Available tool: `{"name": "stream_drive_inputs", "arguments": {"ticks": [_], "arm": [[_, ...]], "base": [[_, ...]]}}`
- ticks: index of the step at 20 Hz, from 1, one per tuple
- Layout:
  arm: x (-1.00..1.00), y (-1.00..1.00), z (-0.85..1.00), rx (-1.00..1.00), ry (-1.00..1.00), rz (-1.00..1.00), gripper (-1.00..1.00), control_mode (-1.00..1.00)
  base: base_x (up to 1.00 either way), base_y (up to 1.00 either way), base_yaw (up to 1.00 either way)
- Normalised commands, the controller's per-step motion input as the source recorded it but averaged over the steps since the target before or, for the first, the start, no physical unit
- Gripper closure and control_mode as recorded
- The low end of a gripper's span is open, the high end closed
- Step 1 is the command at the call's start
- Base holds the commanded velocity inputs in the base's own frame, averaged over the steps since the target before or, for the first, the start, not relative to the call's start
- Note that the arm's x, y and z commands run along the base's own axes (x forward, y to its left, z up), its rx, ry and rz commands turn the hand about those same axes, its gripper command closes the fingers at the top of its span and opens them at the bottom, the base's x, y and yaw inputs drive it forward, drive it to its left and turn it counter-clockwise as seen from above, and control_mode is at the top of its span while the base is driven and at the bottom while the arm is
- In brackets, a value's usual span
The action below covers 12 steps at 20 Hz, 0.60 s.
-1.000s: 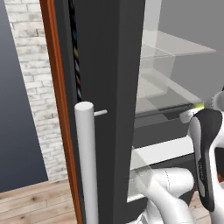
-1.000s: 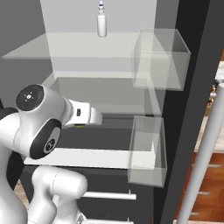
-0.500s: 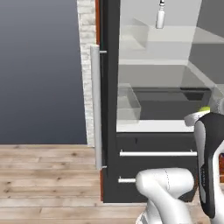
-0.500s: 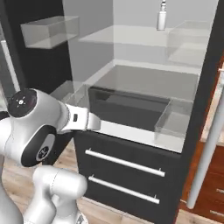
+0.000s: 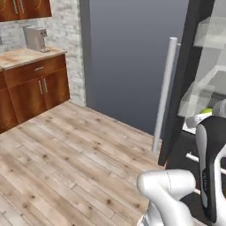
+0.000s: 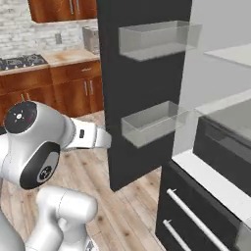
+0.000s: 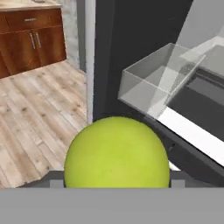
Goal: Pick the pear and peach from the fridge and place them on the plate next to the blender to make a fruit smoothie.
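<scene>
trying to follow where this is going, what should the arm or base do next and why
Probably keep the grip and carry the pear away from the fridge toward the counter. In the hand view the yellow-green fruit sits right at the fingers, apparently held, and the base views face wood floor and cabinets beside the open fridge door. Plate and blender are not in sight, so the base likely must turn further to find them.

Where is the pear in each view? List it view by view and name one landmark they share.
Left base view: the pear is a small yellow-green patch near the right edge at mid-height, just above the arm's dark joint.
Hand view: bottom centre, large and close, in front of the fridge door.
Right base view: the arm's forearm points at the door's left edge, mid-height.
Shared landmark: the open black fridge door.
</scene>
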Motion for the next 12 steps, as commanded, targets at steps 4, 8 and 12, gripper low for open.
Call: {"name": "stream_drive_inputs", "arguments": {"ticks": [4,8,12], "arm": [[0.00,0.00,0.00,0.00,0.00,0.00,1.00,1.00],[0.00,0.00,0.00,0.00,0.00,0.00,1.00,1.00],[0.00,0.00,0.00,0.00,0.00,0.00,1.00,1.00]], "base": [[-0.31,0.27,1.00],[-0.07,0.44,0.96],[0.86,0.29,0.46]]}}
